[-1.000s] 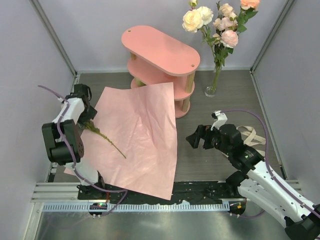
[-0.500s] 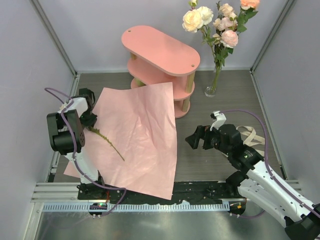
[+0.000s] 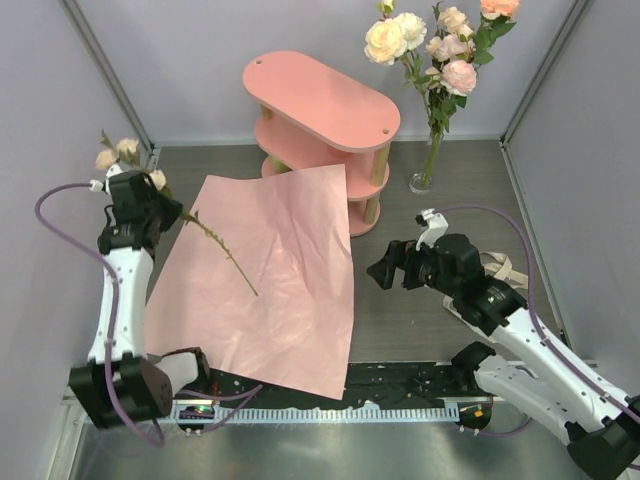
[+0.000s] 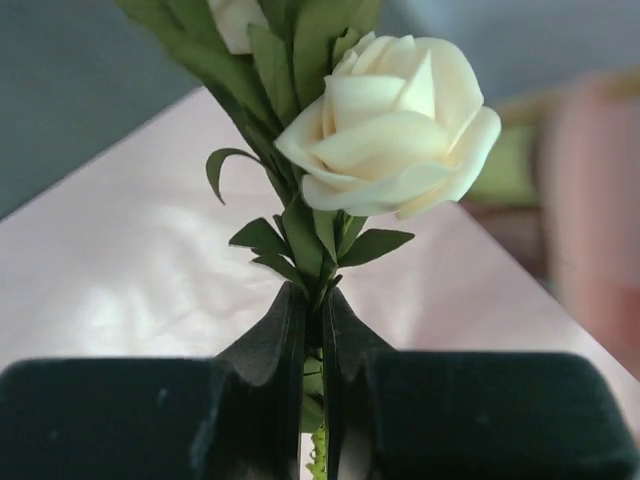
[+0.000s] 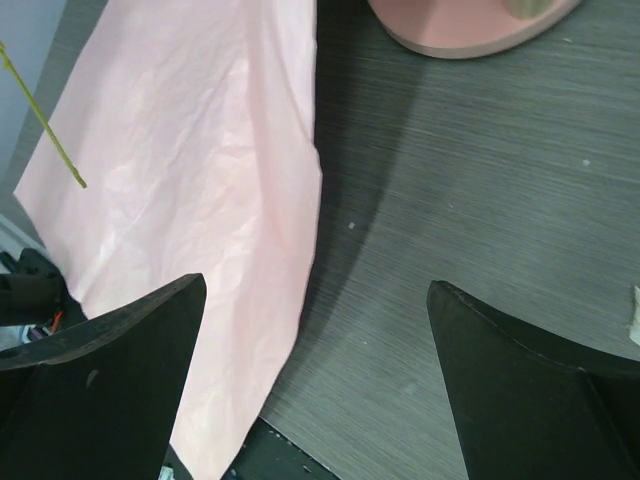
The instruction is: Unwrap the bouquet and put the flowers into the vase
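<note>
My left gripper (image 3: 158,206) is shut on the leafy stem of one of the flowers (image 3: 218,250), held above the left edge of the spread pink wrapping paper (image 3: 270,270). Its cream blooms (image 3: 118,153) stick out toward the left wall and the bare stem end slants over the paper. In the left wrist view a cream rose (image 4: 390,140) stands just past my shut gripper (image 4: 313,310). The clear vase (image 3: 424,180) at the back right holds several flowers (image 3: 430,40). My right gripper (image 3: 382,272) hangs open and empty over the dark table, right of the paper (image 5: 190,170).
The pink three-tier oval shelf (image 3: 320,100) stands at the back centre, with the paper's far corner against its base (image 5: 470,25). A cream ribbon (image 3: 497,270) lies on the table by the right arm. Grey walls close in on the left, right and back.
My left gripper has closed on the flower stem and risen toward the back left, lifting the flower off the paper so its blooms show. The right arm has barely moved.
</note>
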`<state>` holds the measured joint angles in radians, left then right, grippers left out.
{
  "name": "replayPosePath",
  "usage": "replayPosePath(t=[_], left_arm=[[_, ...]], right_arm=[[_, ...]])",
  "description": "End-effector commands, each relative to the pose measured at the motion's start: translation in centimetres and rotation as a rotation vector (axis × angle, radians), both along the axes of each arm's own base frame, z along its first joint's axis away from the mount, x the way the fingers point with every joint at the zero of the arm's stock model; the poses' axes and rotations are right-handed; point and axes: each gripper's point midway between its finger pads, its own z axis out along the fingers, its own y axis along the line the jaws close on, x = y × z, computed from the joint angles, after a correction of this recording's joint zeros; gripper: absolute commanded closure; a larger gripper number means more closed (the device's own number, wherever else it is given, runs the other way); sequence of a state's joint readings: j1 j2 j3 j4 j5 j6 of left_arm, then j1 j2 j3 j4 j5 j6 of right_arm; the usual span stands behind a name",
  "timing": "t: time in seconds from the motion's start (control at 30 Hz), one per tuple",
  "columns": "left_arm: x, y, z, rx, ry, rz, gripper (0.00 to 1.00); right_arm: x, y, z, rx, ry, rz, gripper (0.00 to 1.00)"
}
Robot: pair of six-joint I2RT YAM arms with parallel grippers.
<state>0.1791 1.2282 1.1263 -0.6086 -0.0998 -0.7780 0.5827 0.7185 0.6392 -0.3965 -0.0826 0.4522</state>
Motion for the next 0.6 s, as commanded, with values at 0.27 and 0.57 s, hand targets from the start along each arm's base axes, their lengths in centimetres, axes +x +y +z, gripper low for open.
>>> replayPosePath(t=[0.27, 0.57], left_arm=[[-7.8, -22.0, 10.9, -0.105, -0.723, -1.153, 1.0], [-13.1, -26.1, 11.1, -0.203, -0.745, -1.385, 1.0]], right_arm=[[-3.0, 12.8, 9.3, 0.178, -0.093, 0.553, 0.05], [-2.0, 17.7, 16.2, 0.397, -0.117, 0.52, 0.07]])
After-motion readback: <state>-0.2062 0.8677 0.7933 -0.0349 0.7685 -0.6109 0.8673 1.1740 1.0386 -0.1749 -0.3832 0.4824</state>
